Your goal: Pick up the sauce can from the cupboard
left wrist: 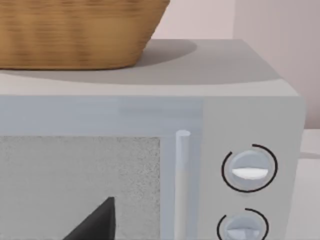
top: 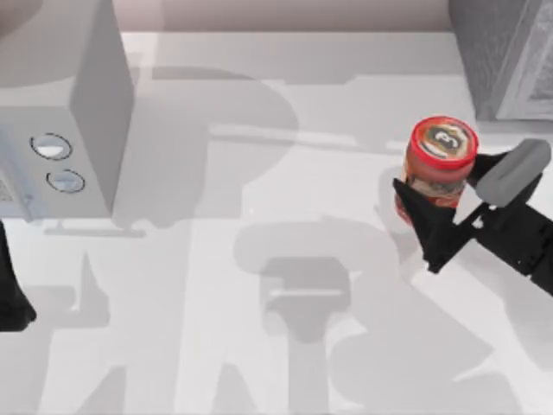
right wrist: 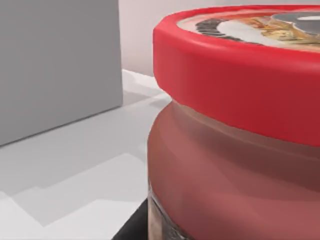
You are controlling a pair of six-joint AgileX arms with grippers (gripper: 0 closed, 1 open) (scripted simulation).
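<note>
The sauce can is held upright above the table's right side, with a red-rimmed top and an orange-red label, in front of the cupboard. The cupboard is the dark grey speckled box at the back right corner. My right gripper reaches in from the right edge and is shut on the sauce can, one finger on each side of its body. In the right wrist view the sauce can looms very close, its red lid uppermost. My left arm is parked at the left edge.
A pale grey box with two round dials stands at the back left. The left wrist view faces its front, and a woven basket sits on top. Open white table lies between the arms.
</note>
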